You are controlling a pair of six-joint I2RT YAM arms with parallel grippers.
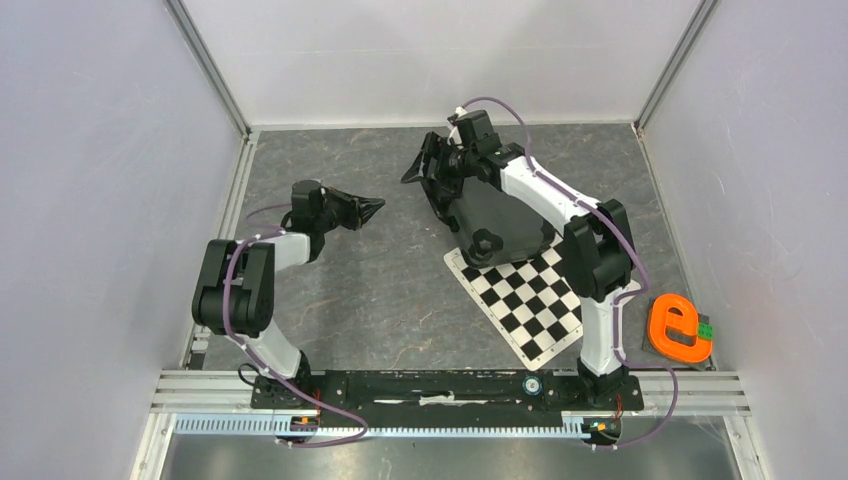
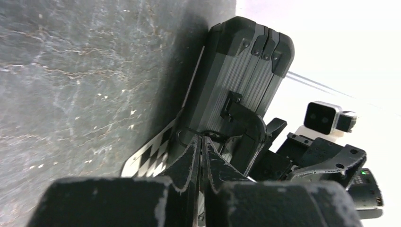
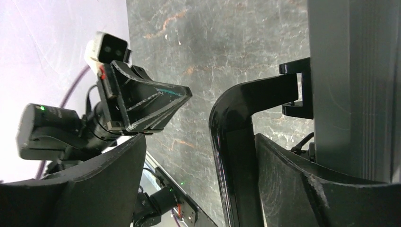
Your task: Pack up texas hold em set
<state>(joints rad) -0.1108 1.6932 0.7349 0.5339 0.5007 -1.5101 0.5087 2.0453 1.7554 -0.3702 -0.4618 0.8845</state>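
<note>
Case (image 2: 236,80) lying flat, right hand (image 3: 201,146) open astride handle (image 3: 236,109) (wrist view), left hand (image 2: 199,142) clenched

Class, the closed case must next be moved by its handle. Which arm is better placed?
Probably right: the right gripper, open, has the handle of the case between its fingers; the left gripper, shut, hovers apart over the table.

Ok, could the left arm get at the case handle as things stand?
Probably not: the right gripper straddles the handle with open jaws, crowding it; the left gripper is shut and apart from the case.
</note>
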